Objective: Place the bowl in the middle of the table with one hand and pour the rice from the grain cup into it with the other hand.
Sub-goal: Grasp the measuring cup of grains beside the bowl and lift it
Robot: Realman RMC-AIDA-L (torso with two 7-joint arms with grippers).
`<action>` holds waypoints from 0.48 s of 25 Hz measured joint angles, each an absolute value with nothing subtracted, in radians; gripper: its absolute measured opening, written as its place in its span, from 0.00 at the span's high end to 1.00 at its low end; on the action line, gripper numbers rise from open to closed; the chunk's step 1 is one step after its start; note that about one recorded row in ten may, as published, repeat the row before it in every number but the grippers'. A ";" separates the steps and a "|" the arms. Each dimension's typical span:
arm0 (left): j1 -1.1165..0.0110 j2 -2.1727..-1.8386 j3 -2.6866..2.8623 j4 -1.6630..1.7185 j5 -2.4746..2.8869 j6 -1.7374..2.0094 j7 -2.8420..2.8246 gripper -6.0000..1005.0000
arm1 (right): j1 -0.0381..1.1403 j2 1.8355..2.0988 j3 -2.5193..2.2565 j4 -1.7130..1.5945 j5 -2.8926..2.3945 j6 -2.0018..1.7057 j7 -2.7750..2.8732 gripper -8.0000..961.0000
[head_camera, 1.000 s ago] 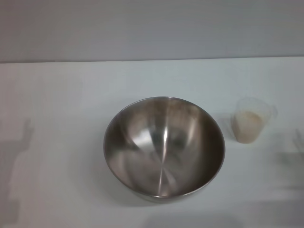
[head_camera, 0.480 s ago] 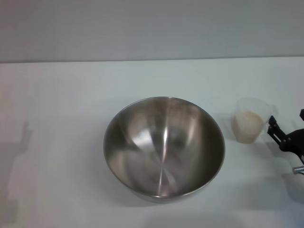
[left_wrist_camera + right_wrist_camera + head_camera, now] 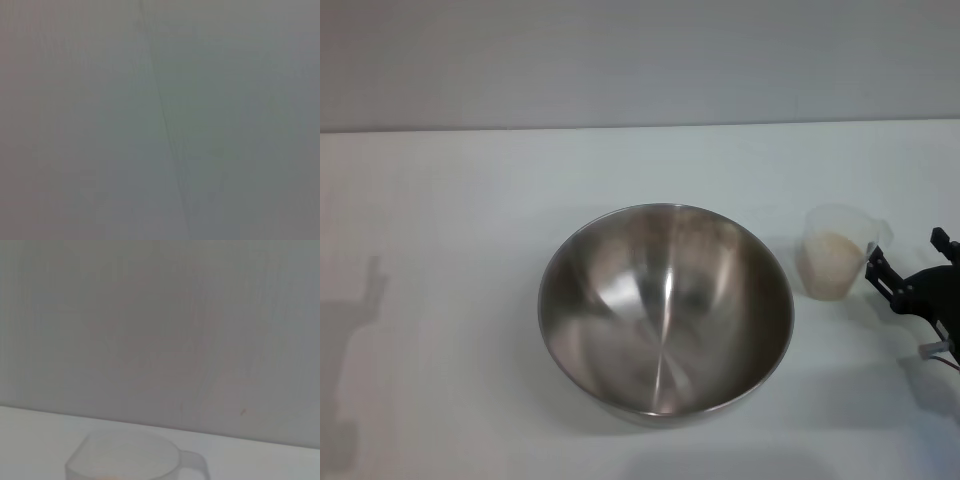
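The grain cup stands just beside the right gripper, seemingly open, holding nothing.

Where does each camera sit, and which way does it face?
Head: looks forward and down at the table, bowl and cup; the right gripper shows beside the cup.
Left wrist: only a blank grey surface; no robot parts.
Right wrist: low, facing the cup and wall; no fingers visible.
Head and right wrist share the cup.
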State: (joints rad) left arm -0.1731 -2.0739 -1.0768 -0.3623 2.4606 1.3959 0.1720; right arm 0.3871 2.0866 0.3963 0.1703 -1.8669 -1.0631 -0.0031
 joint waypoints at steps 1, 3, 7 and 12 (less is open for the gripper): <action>-0.172 -2.074 -1.077 -0.362 2.461 1.396 0.172 0.24 | 0.387 2.087 0.398 0.170 -1.867 -1.065 -0.003 0.13; -0.171 -2.074 -1.076 -0.362 2.461 1.396 0.172 0.24 | 0.388 2.086 0.403 0.169 -1.866 -1.069 -0.003 0.13; -0.170 -2.074 -1.075 -0.362 2.462 1.393 0.172 0.24 | 0.388 2.085 0.405 0.167 -1.863 -1.072 -0.003 0.13; -0.170 -2.074 -1.075 -0.360 2.465 1.376 0.172 0.24 | 0.388 2.085 0.407 0.167 -1.860 -1.084 -0.003 0.13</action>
State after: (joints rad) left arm -0.1702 -2.0739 -1.0753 -0.3604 2.4651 1.3759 0.1717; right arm 0.3881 2.0847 0.4066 0.1670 -1.8600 -1.0839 -0.0031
